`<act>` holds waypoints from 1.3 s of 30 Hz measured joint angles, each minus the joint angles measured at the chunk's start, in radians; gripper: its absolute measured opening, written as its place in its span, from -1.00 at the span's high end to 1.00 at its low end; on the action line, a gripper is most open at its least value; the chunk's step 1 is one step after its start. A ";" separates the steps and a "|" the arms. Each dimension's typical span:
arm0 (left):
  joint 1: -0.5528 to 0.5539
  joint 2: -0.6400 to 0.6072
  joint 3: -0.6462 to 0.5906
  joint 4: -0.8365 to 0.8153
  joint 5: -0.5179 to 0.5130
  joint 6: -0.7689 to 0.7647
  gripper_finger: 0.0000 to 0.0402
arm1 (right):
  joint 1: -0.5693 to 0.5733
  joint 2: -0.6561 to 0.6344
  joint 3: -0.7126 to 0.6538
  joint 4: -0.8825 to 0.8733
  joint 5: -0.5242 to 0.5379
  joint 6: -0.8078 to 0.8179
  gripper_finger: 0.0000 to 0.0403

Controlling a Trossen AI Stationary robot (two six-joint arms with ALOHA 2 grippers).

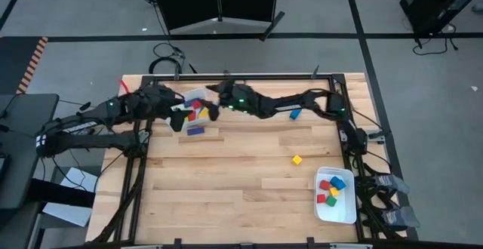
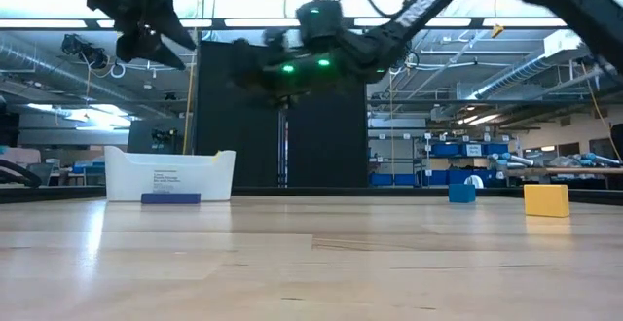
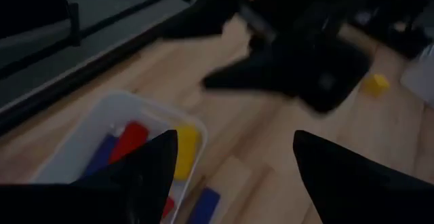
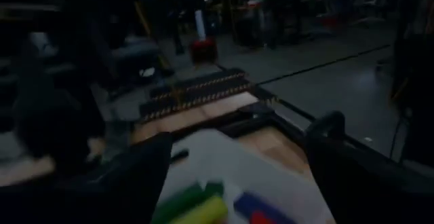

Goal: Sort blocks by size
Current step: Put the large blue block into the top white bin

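The right tool hangs open over the far-edge tray, apparently to drop long blocks there, while the left tool waits open beside it

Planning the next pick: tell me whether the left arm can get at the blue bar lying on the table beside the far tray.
Probably yes. The blue bar lies in the open beside the tray, just below the open left gripper, with nothing on it. The right gripper hovers over the tray close by, which may crowd the approach.
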 joint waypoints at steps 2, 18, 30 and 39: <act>-0.023 0.003 -0.029 -0.004 0.000 -0.001 -0.50 | 0.004 -0.060 -0.112 0.024 -0.040 -0.034 -0.63; -0.066 0.003 -0.114 0.031 -0.001 -0.073 -0.49 | 0.181 0.065 0.041 -0.300 -0.100 -0.129 -0.31; -0.068 0.003 -0.114 0.031 -0.001 -0.072 -0.49 | 0.176 0.204 0.244 -0.521 -0.062 -0.137 -0.55; -0.068 0.003 -0.114 0.062 -0.001 -0.070 -0.49 | 0.155 0.226 0.245 -0.541 -0.058 -0.143 -0.51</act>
